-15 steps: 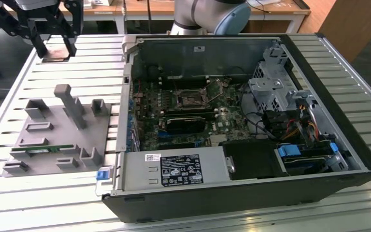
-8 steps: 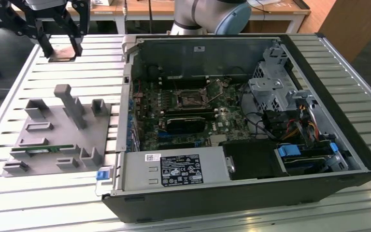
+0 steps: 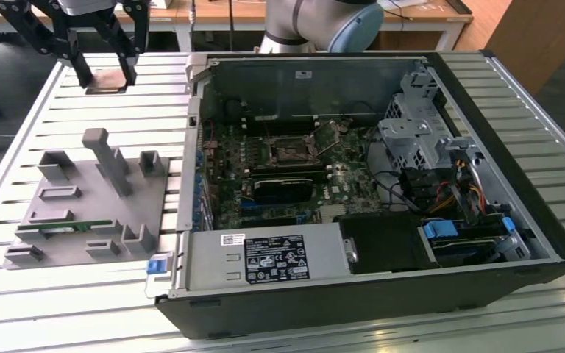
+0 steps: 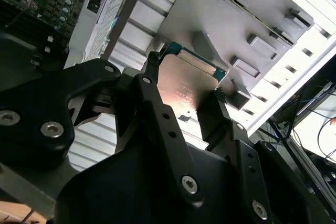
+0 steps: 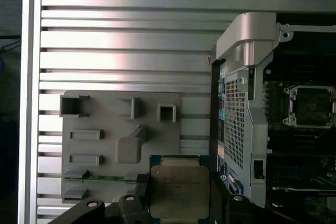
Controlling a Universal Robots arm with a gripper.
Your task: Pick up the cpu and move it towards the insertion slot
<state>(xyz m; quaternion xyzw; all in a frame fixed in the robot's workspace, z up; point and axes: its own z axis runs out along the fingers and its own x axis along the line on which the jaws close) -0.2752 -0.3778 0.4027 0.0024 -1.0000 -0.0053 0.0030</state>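
Cpu (image 5: 179, 190) pinched in hand (image 4: 186, 80), seemingly above slatted table (image 3: 57, 309)

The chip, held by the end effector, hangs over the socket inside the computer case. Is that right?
No. The chip, held by the end effector, hangs over the slatted table, outside the computer case, as the first wrist view shows.
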